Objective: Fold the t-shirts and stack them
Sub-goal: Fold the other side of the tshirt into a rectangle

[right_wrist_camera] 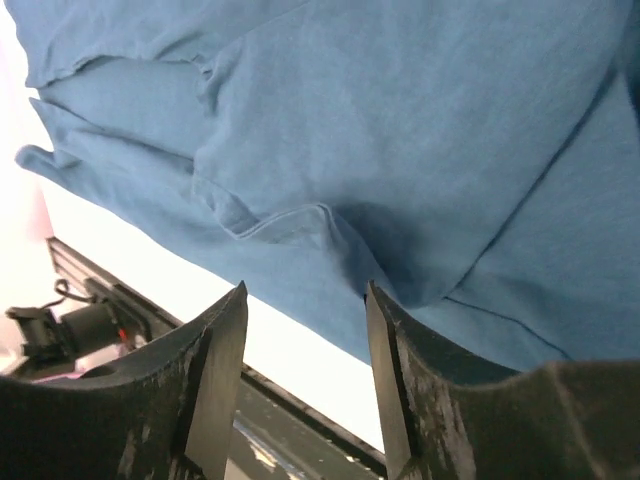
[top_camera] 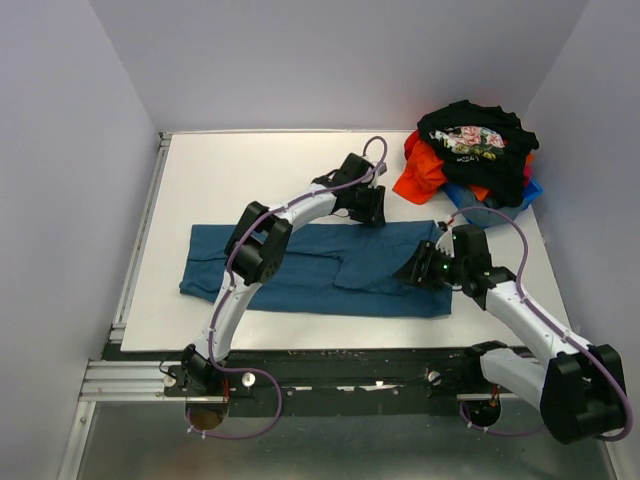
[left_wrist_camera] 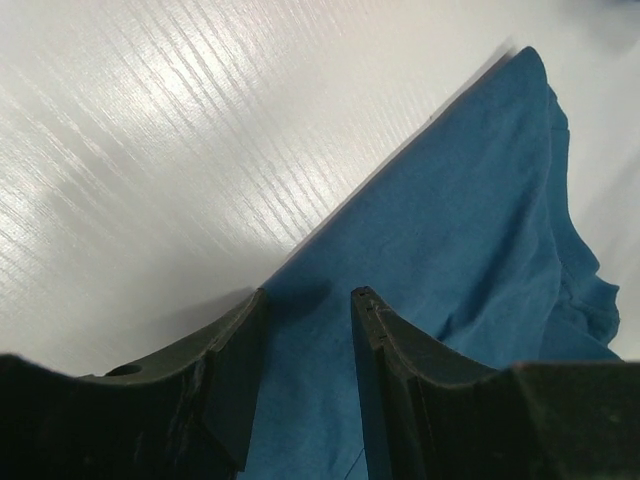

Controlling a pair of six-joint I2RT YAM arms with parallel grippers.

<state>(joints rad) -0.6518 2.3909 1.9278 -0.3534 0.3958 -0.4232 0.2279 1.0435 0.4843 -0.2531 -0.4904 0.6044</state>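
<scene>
The teal-blue t-shirt (top_camera: pixel 320 270) lies flat on the white table (top_camera: pixel 250 170), folded into a long band. My left gripper (top_camera: pixel 368 214) is open and empty over the shirt's far edge. In the left wrist view (left_wrist_camera: pixel 308 295) the cloth (left_wrist_camera: pixel 470 230) runs between the jaws. My right gripper (top_camera: pixel 412 270) is open and empty low over the shirt's right part. In the right wrist view (right_wrist_camera: pixel 305 290) it sits above the near hem (right_wrist_camera: pixel 400 130). The black floral shirt (top_camera: pixel 472 138), the orange-red shirt (top_camera: pixel 424 172) and the bright blue shirt (top_camera: pixel 492 208) lie piled at the back right.
Grey walls close in the table on the left, back and right. A black rail (top_camera: pixel 330 365) runs along the near edge and also shows in the right wrist view (right_wrist_camera: pixel 300 410). Bare white tabletop lies behind and to the left of the teal shirt.
</scene>
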